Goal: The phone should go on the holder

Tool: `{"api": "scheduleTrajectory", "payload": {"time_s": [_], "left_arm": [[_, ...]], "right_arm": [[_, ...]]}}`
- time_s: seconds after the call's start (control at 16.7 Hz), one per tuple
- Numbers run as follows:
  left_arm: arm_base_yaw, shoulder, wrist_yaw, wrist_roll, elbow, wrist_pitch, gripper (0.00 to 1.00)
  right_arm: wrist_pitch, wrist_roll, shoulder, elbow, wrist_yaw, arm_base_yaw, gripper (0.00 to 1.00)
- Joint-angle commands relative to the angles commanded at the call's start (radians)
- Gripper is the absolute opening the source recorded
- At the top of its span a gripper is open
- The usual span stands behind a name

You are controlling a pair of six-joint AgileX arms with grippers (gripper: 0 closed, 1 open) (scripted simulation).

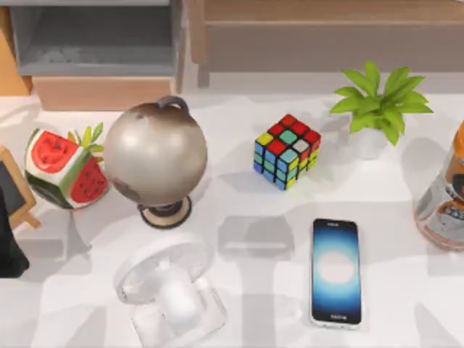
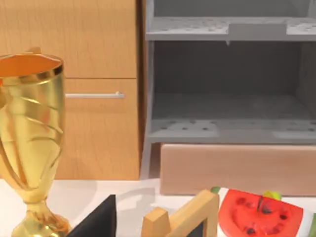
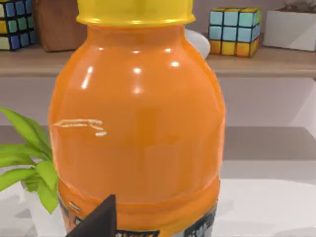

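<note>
The phone (image 1: 336,272) lies flat, screen up, on the white table at the front right; its blue screen glows white in the middle. The holder (image 1: 170,290), a pale translucent stand with a round back, sits at the front left of centre, about a phone's length to the phone's left. My left arm (image 1: 9,239) is a dark shape at the table's far left edge, and a dark tip of my left gripper (image 2: 96,222) shows in the left wrist view. A dark tip of my right gripper (image 3: 96,219) shows close before an orange bottle (image 3: 138,123).
A Rubik's cube (image 1: 287,151) stands behind the phone and a globe (image 1: 155,154) behind the holder. A watermelon cube (image 1: 65,168) and small framed board (image 1: 14,190) sit left, a potted plant (image 1: 380,101) and the orange bottle (image 1: 442,196) right. A gold trophy (image 2: 29,138) is near my left gripper.
</note>
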Motion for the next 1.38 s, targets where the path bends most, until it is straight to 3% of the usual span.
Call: {"api": "scheduleTrajectory", "payload": {"time_s": [0.24, 0.48, 1.02, 1.38], "left_arm": [[0.0, 0.0, 0.0, 0.0, 0.0, 0.0, 1.0], [0.0, 0.0, 0.0, 0.0, 0.0, 0.0, 1.0], [0.0, 0.0, 0.0, 0.0, 0.0, 0.0, 1.0], [0.0, 0.0, 0.0, 0.0, 0.0, 0.0, 1.0]], "right_arm": [[-0.029, 0.019, 0.03, 0.017, 0.003, 0.002, 1.0], [-0.2, 0.121, 0.216, 0.121, 0.014, 0.03, 1.0], [-0.81, 0.443, 1.137, 0.576, 0.029, 0.273, 1.0], [-0.998, 0.632, 1.614, 0.961, 0.024, 0.476, 1.0]]}}
